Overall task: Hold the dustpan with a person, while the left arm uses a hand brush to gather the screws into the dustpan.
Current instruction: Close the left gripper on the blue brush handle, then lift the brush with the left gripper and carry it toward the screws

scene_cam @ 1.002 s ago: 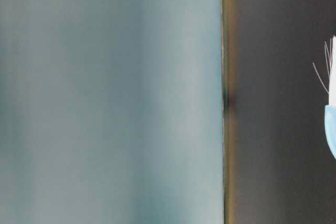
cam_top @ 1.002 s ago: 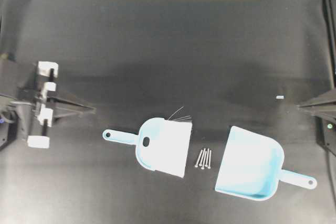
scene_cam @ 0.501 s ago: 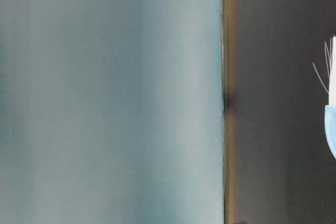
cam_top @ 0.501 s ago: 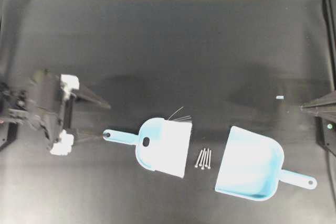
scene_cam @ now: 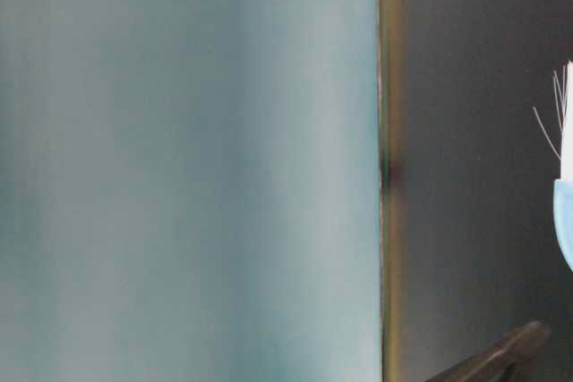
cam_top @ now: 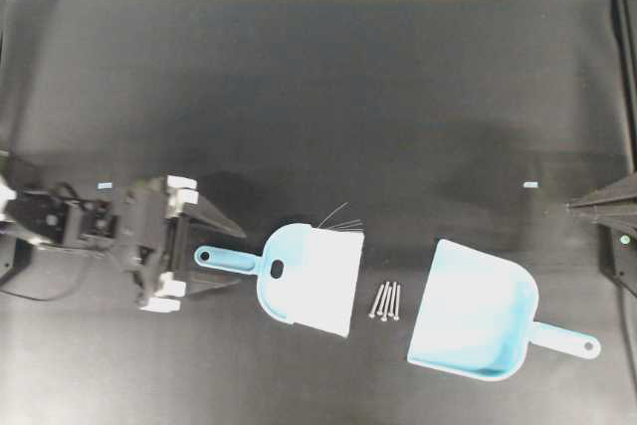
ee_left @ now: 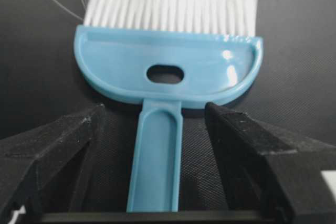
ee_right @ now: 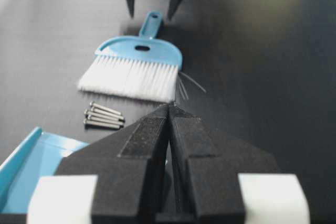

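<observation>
Hand brush [ee_left: 170, 66], glossy light blue plastic with an oval hole and soft white bristles, lies flat on my matte black bench [cam_top: 318, 87], its thin handle running between the left gripper's [cam_top: 227, 257] wide-open jaws, neither touching it. Beyond the bristles I see thin silver screws [cam_top: 387, 301], then the smooth scoop-shaped dustpan [cam_top: 476, 313]; the right gripper's [ee_right: 169, 109] jaws are pressed together, empty.

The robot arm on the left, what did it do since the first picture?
The left arm swung toward the hand brush and opened its pincers. The left gripper now straddles the brush's handle without squeezing it. The brush, screws, dustpan and shut right gripper stayed put.
</observation>
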Tool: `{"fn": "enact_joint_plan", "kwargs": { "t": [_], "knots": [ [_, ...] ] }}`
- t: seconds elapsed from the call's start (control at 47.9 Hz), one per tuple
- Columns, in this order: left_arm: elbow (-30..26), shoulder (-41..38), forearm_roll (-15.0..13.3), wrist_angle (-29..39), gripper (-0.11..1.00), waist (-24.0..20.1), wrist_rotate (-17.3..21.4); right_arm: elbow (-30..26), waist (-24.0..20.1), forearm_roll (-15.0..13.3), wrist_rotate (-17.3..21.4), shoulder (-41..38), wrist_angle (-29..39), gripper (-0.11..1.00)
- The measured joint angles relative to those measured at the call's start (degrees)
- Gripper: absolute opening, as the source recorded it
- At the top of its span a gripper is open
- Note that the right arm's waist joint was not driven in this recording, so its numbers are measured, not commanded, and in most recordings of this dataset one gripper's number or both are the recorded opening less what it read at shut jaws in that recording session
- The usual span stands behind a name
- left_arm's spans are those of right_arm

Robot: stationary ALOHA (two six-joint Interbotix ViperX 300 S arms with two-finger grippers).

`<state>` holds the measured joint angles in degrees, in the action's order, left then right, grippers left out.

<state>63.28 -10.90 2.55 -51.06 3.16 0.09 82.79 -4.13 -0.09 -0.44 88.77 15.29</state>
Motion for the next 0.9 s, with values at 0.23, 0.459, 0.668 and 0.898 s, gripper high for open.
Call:
{"fn": "enact_joint_plan", "kwargs": {
  "t": [0.23, 0.459, 0.668, 0.898],
  "knots": [
    [-2.11, -4.48, 0.00, 1.05, 0.74, -0.09, 0.62, 0.00, 0.00, -0.09, 0.09, 0.00, -0.09, 0.00],
    [-4.83, -5.01, 0.00, 7.12, 0.72, 0.09, 0.88, 0.00, 0.00, -0.09, 0.00, 0.00, -0.09, 0.00],
    [-6.06, -5.10, 0.09, 10.46, 0.55, 0.53, 0.18, 0.00, 0.00, 0.00, 0.00, -0.09, -0.09, 0.00],
    [-6.86, -3.96, 0.26, 13.45, 0.30, 1.14, 0.09, 0.09, 0.00, 0.00, 0.00, 0.00, -0.09, 0.00]
  ]
}}
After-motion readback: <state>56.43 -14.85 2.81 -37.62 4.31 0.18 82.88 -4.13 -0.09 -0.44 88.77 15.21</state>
